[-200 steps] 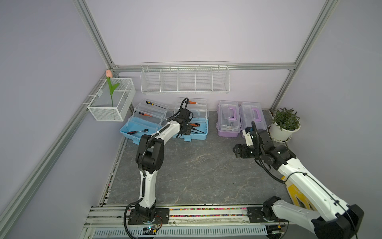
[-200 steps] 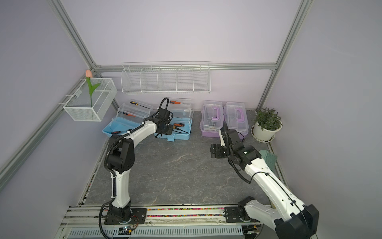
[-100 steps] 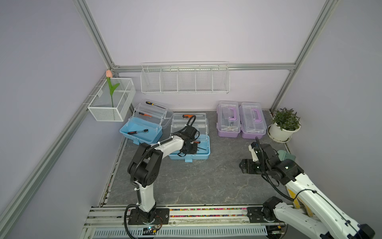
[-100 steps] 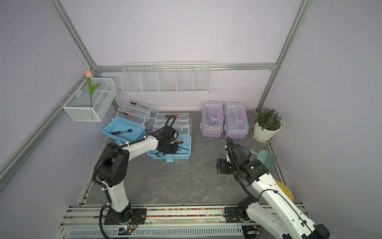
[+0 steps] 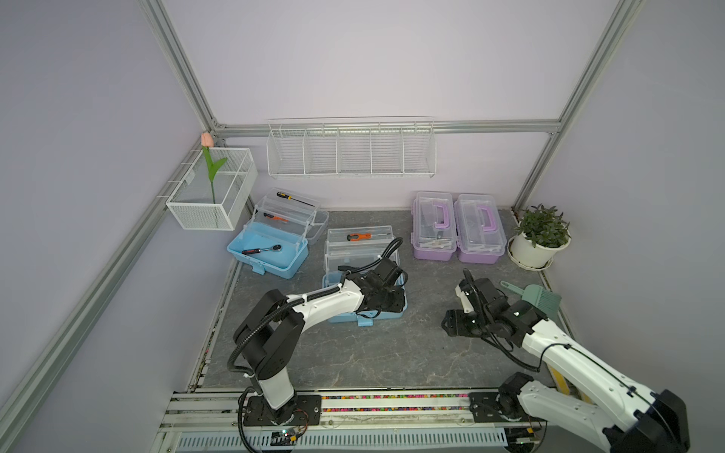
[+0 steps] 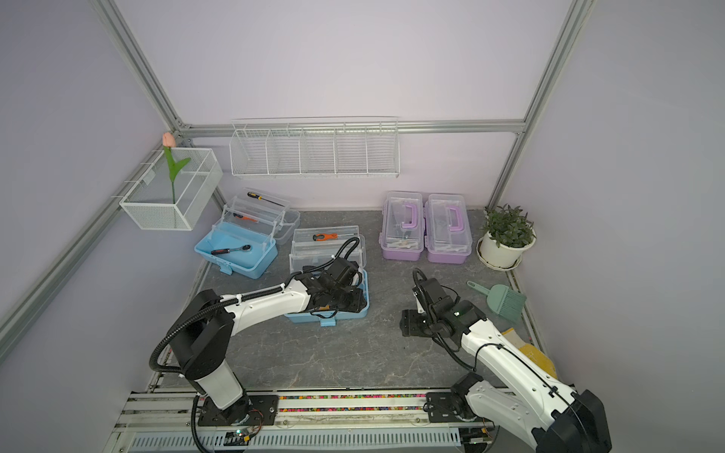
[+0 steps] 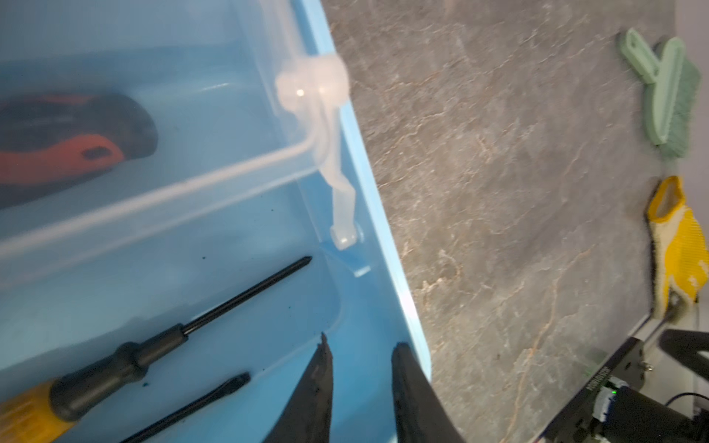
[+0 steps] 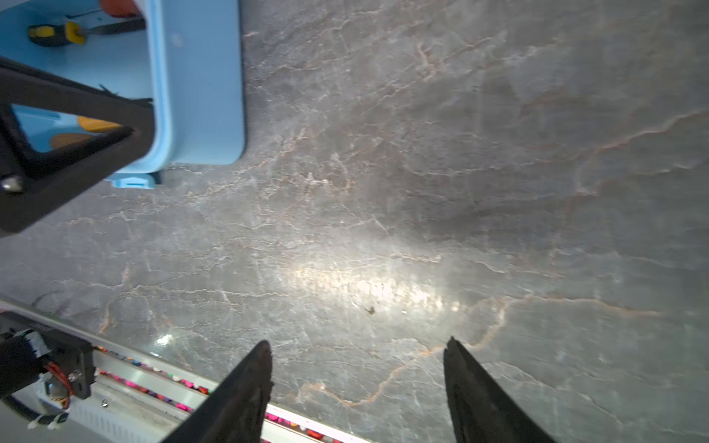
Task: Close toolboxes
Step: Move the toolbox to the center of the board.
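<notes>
Table point(image 5: 412, 353) was that smooth grey veined stone-look. Four boxy plastic toolboxes: two purple toolboxes point(image 5: 433, 235) point(image 5: 479, 239), shut, sat well beyond the wide-spread empty right hand point(image 8: 357, 341). Two glossy light blue, open: near blue toolbox point(image 5: 392, 316) around the barely spread left hand point(image 7: 361, 341), far blue toolbox point(image 5: 270, 255) beyond it.

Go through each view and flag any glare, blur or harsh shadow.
Both top views: sharp and evenly lit, only soft shadows on the tabletop. Left wrist: soft blur across the light blue toolbox and the green brush. Right wrist: a bright glare patch on the tabletop by the right gripper, and that toolbox's corner is smeared.
</notes>
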Robot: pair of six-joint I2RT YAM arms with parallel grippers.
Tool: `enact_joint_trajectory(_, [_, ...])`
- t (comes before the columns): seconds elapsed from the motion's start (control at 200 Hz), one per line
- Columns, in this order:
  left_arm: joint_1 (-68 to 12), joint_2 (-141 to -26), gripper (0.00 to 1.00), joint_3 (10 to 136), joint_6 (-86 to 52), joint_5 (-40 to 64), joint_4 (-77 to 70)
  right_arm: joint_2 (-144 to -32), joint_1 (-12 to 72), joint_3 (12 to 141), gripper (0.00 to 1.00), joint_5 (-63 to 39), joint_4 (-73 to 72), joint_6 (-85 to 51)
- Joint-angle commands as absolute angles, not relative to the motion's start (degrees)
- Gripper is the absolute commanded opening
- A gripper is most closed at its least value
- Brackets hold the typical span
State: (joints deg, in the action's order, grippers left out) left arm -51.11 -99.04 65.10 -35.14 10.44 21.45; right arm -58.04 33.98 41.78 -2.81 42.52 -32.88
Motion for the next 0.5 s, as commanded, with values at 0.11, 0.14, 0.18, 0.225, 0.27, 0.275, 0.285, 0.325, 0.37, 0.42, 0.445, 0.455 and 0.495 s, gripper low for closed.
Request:
enact_joint_trajectory(0.11, [-51.9, -101.6, 0.35, 72.5, -37.5, 15.1, 15.6, -58.2, 33.9, 40.7, 0.66, -5.6, 38.5, -35.8])
enact_joint_trajectory(0.14, [-52.0, -103.1, 0.35, 73.7, -37.6, 15.0, 15.5, -57.8, 33.7, 40.7, 0.66, -5.5, 39.3, -35.7])
enact_joint_trajectory(0.18, [-52.1, -105.1, 0.35, 74.9, -38.2, 15.6, 14.0, -57.1, 33.3, 40.6, 0.66, -5.0, 40.1, -35.8])
enact_joint_trajectory(0.225, [-52.1, -107.3, 0.35, 76.4, -39.0, 17.1, 11.7, -55.8, 33.0, 40.2, 0.66, -4.5, 41.0, -36.0])
enact_joint_trajectory(0.27, [-52.2, -109.4, 0.37, 78.4, -39.6, 17.9, 10.2, -54.5, 32.6, 39.9, 0.65, -4.1, 41.6, -36.4])
enact_joint_trajectory(0.275, [-52.3, -109.6, 0.38, 78.6, -39.7, 17.9, 10.0, -54.4, 32.6, 39.9, 0.65, -4.1, 41.6, -36.4])
enact_joint_trajectory(0.285, [-52.3, -110.0, 0.38, 78.9, -39.8, 17.9, 9.8, -54.1, 32.5, 39.9, 0.65, -4.0, 41.8, -36.4])
enact_joint_trajectory(0.325, [-52.4, -111.5, 0.38, 80.8, -40.4, 18.3, 8.9, -53.3, 32.2, 39.9, 0.65, -3.8, 42.3, -36.6])
enact_joint_trajectory(0.37, [-52.5, -112.8, 0.39, 82.8, -40.5, 18.9, 8.3, -52.8, 32.1, 40.0, 0.65, -3.4, 42.8, -36.6])
enact_joint_trajectory(0.42, [-52.6, -113.2, 0.39, 84.5, -40.1, 19.2, 8.9, -52.7, 32.0, 40.4, 0.65, -2.9, 43.5, -36.3])
enact_joint_trajectory(0.445, [-52.7, -112.9, 0.39, 84.9, -39.6, 18.7, 9.4, -52.8, 32.2, 40.8, 0.65, -2.7, 43.9, -36.1])
enact_joint_trajectory(0.455, [-52.7, -112.6, 0.39, 85.0, -39.4, 18.4, 9.5, -52.9, 32.2, 40.9, 0.65, -2.7, 44.0, -35.9])
enact_joint_trajectory(0.495, [-52.9, -111.0, 0.4, 85.0, -38.4, 16.5, 10.6, -53.4, 32.9, 41.2, 0.65, -2.4, 44.1, -35.6])
